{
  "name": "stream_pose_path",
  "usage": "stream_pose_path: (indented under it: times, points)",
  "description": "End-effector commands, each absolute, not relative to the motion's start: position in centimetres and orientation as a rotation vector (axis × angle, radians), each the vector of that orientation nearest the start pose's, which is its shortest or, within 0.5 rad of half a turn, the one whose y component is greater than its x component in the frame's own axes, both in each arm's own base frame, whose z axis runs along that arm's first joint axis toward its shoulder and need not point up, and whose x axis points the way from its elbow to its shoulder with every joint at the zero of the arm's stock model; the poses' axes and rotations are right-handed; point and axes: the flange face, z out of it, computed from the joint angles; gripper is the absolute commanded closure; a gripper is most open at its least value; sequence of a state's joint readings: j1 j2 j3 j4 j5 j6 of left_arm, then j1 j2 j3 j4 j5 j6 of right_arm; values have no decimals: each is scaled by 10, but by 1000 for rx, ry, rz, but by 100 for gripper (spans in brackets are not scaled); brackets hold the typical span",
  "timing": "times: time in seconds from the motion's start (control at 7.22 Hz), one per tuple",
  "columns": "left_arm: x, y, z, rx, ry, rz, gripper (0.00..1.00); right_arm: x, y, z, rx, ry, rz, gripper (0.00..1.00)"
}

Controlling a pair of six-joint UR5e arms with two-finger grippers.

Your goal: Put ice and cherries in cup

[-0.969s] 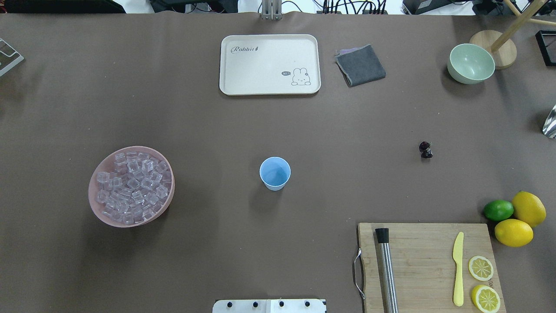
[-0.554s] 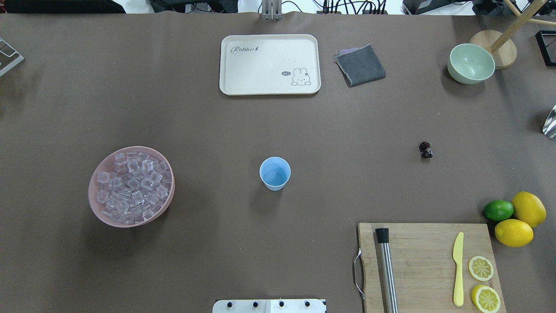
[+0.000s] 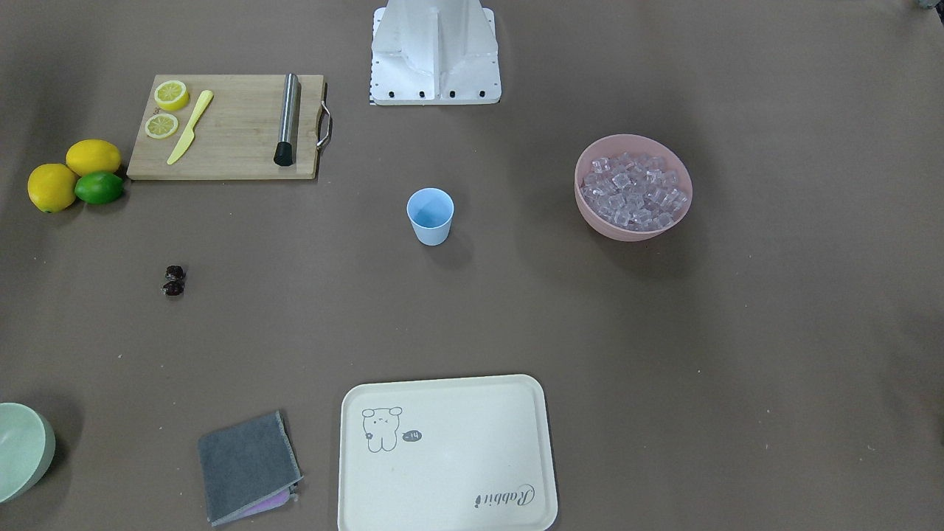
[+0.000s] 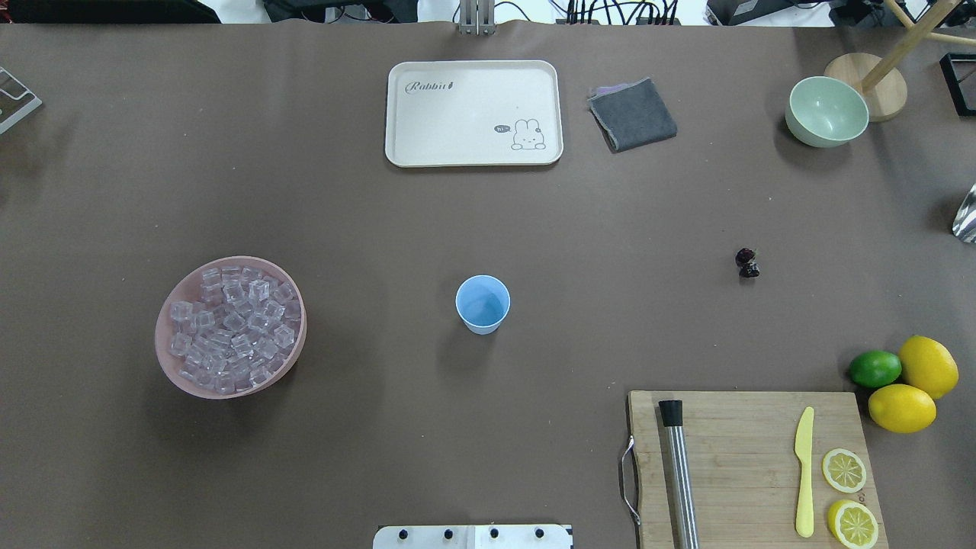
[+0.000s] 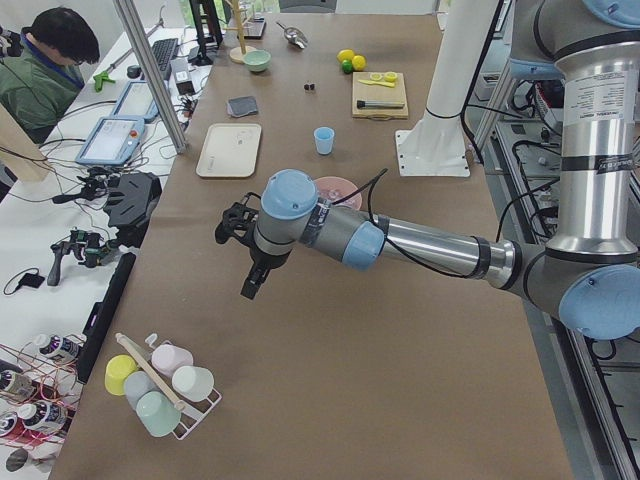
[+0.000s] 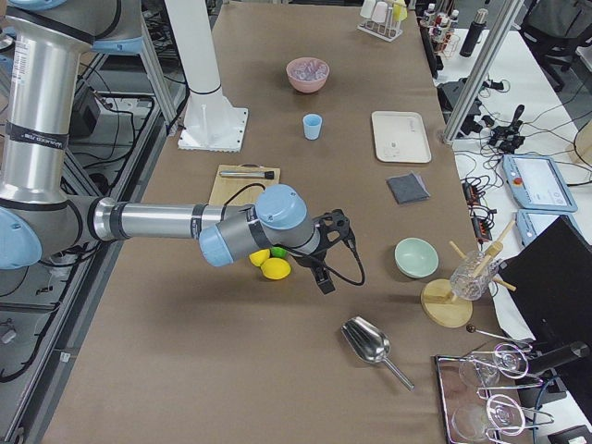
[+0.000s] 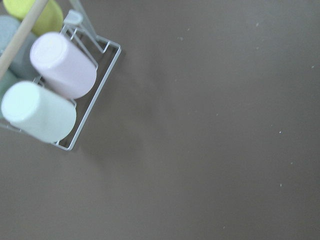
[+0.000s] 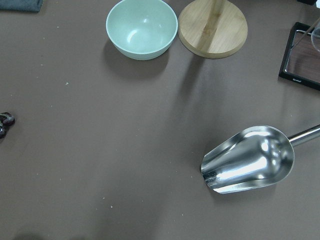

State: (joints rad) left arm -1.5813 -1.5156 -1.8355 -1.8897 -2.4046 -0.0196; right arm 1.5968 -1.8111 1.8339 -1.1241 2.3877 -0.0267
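Note:
The light blue cup (image 4: pixel 483 304) stands upright at the table's middle; it also shows in the front view (image 3: pixel 430 215). The ice (image 4: pixel 232 324) fills a pink bowl (image 4: pixel 229 391) to the cup's left. The cherries (image 4: pixel 748 262) lie on the bare table to the cup's right, and at the left edge of the right wrist view (image 8: pixel 5 124). My left gripper (image 5: pixel 250 288) hangs over the table's far left end, beyond the pink bowl. My right gripper (image 6: pixel 324 282) hangs past the lemons at the right end. I cannot tell whether either is open or shut.
A cream tray (image 4: pixel 473 113), a grey cloth (image 4: pixel 633 114) and a pale green bowl (image 4: pixel 827 111) sit at the back. A cutting board (image 4: pixel 751 465) holds a knife and lemon slices, with lemons and a lime (image 4: pixel 874 368) beside it. A metal scoop (image 8: pixel 247 160) lies right; a cup rack (image 7: pixel 47 85) lies left.

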Motion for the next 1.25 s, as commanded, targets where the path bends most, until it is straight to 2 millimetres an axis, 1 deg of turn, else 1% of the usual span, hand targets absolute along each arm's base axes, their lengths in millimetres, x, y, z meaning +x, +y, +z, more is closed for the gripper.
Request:
stream_pose_path:
  times: [0.0,0.14,0.28,0.42,0.55,0.69,0.83,0.97,1.11]
  points:
    - [19,-498,468,518,916,230,2,70,-421,564,429,-837,-21,0]
    - [63,-495,453,475,985,178,2,62,-431,553,417,-854,-3,0]
    - [102,-487,444,437,1036,183,2,39,-441,533,374,-891,65,0]
    - [125,-476,422,421,1051,143,2,16,-445,512,346,-917,97,0]
    - [164,-458,401,416,1054,154,2,-4,-446,502,341,-903,90,0]
    - [205,-441,385,423,1050,172,2,-15,-446,500,337,-893,87,0]
    - [246,-416,364,467,1045,249,2,-20,-444,499,339,-887,76,0]
    - [286,-388,351,523,1018,295,2,-21,-442,497,341,-889,70,0]
    - [320,-369,356,562,962,311,2,-22,-441,498,340,-892,66,0]
